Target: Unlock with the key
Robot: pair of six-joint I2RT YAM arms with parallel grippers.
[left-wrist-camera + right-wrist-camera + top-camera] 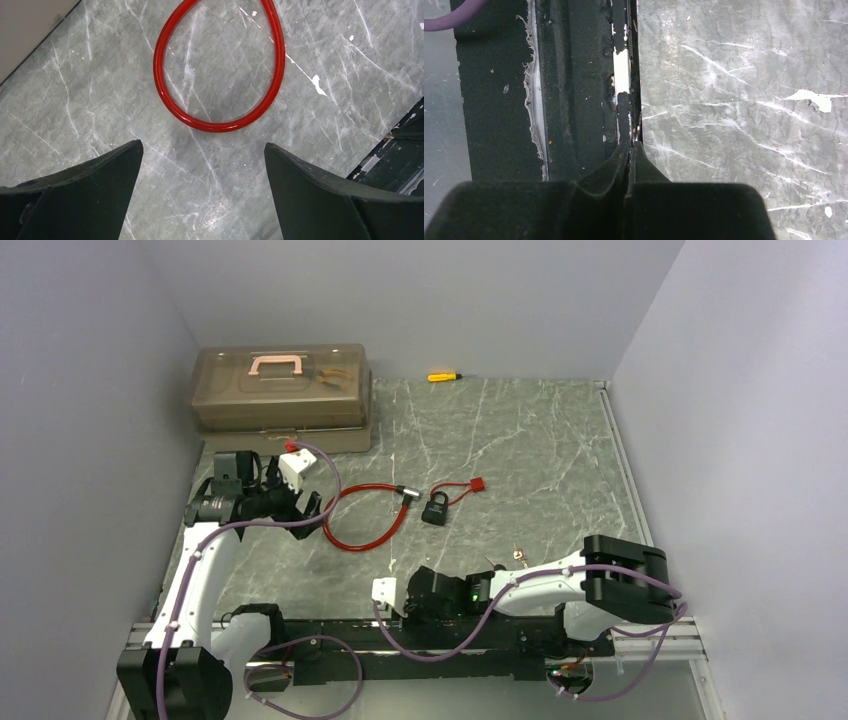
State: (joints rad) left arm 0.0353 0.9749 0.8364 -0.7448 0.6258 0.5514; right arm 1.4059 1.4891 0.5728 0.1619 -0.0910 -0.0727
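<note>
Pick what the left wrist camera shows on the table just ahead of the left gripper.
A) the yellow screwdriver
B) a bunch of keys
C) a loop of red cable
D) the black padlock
C: in the left wrist view, the red cable loop lies on the marble table just beyond the open left gripper.

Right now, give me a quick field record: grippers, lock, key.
left gripper: open, above red cable loop
right gripper: shut, nothing between fingers, at near edge of table
padlock: on table, right of cable loop
key: on table beside right arm, not held
</note>
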